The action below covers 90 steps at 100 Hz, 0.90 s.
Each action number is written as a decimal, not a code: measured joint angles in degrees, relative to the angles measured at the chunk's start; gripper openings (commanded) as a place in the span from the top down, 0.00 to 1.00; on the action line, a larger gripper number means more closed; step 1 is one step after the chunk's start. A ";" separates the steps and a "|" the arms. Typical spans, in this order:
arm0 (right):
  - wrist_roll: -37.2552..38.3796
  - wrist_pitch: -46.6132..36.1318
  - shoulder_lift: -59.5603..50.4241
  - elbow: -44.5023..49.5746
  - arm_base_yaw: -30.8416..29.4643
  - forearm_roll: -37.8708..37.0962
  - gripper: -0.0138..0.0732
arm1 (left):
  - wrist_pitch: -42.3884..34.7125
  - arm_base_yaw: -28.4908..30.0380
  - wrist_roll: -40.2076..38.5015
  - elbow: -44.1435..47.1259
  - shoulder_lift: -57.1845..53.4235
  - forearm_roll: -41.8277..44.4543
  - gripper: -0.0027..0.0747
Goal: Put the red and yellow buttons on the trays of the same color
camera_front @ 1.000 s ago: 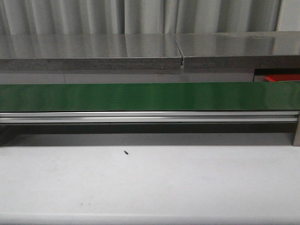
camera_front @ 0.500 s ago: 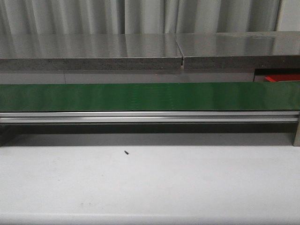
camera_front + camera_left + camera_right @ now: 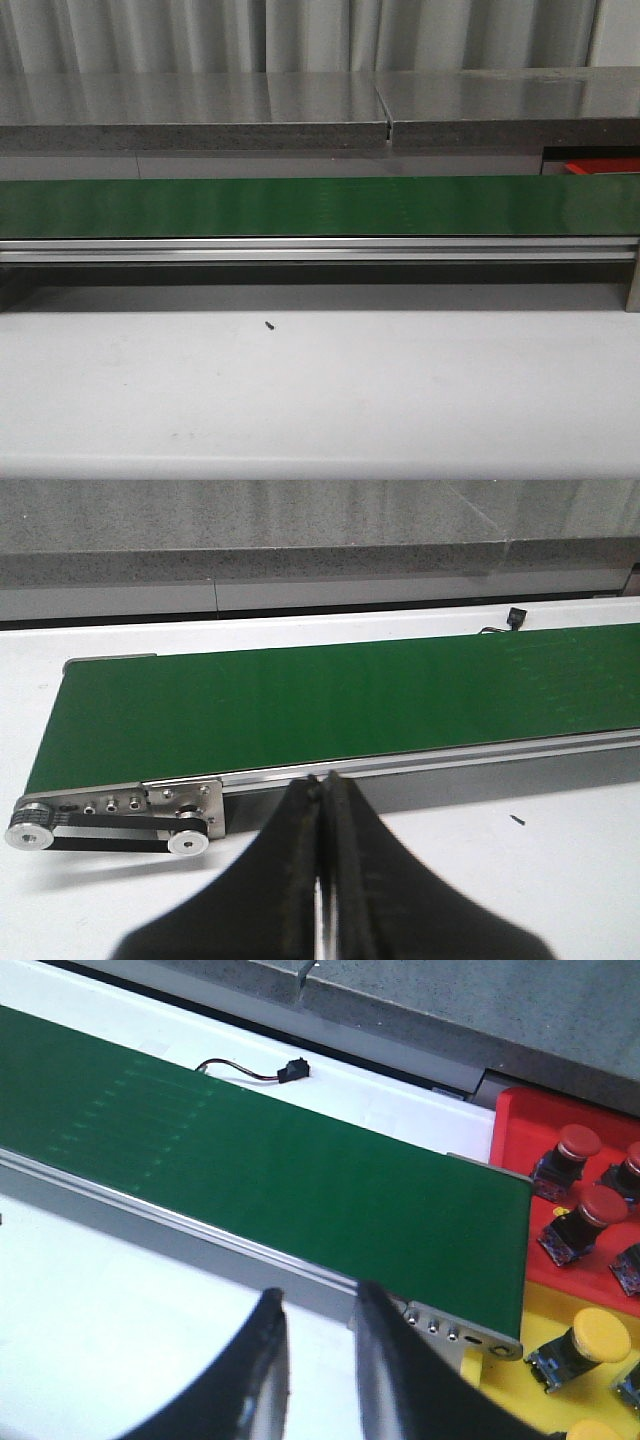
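The green conveyor belt (image 3: pixel 320 205) carries no button in any view. In the right wrist view, past the belt's end, a red tray (image 3: pixel 520 1110) holds red buttons (image 3: pixel 578 1142) (image 3: pixel 603 1205), and a yellow tray (image 3: pixel 545 1315) beside it holds yellow buttons (image 3: pixel 598 1332). Only a sliver of the red tray (image 3: pixel 600 166) shows in the front view. My right gripper (image 3: pixel 320 1295) is open and empty above the white table by the belt's rail. My left gripper (image 3: pixel 325 780) is shut on nothing, close to the belt's other end (image 3: pixel 120 710). Neither arm shows in the front view.
A grey counter (image 3: pixel 200 110) runs behind the belt. A black connector on a thin cable (image 3: pixel 290 1068) lies on the far side of the belt. The belt's drive pulleys (image 3: pixel 30 835) stick out at its left end. A small dark speck (image 3: pixel 270 324) lies on the white table.
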 measured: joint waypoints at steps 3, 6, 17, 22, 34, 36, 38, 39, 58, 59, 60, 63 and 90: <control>0.00 0.00 -1.63 1.17 0.00 0.00 0.86 | 0.00 0.00 0.00 0.00 0.00 0.00 0.99; 0.00 0.08 -2.74 1.98 0.00 0.00 0.91 | 0.00 0.00 0.00 0.00 0.00 0.00 0.99; -0.13 0.22 -5.87 4.02 0.00 -0.10 0.92 | 0.00 0.00 0.00 0.00 0.00 0.00 0.99; -0.13 0.60 -6.54 4.31 0.00 -0.10 0.92 | 0.00 0.00 0.00 0.00 0.00 0.00 0.99; -0.13 1.08 -6.90 4.49 0.00 0.02 0.92 | 0.00 0.00 0.00 0.00 0.00 0.00 0.99; -0.13 1.08 -6.90 4.49 0.00 0.12 0.92 | 0.00 0.00 0.00 0.00 0.00 0.00 0.99; -0.13 1.08 -6.98 4.49 0.00 0.11 0.92 | 0.00 0.00 0.00 0.00 0.00 0.00 0.99; -0.13 1.08 -6.98 4.49 0.00 0.11 0.92 | 0.00 0.00 0.00 0.00 0.00 0.00 0.99; -0.13 1.17 -6.98 4.49 0.00 0.11 0.92 | 0.00 0.00 0.00 0.00 0.00 0.00 0.99; -0.13 1.17 -6.98 4.49 0.00 0.11 0.92 | 0.00 0.00 0.00 0.00 0.00 0.00 0.99; -0.13 1.17 -6.98 4.49 0.00 0.11 0.92 | 0.00 0.00 0.00 0.00 0.00 0.00 0.99; -0.13 1.17 -6.98 4.49 0.00 0.11 0.92 | 0.00 0.00 0.00 0.00 0.00 0.00 0.99; -0.16 1.17 -6.98 4.49 0.00 0.11 0.92 | 0.00 0.00 0.00 0.00 0.00 0.00 0.99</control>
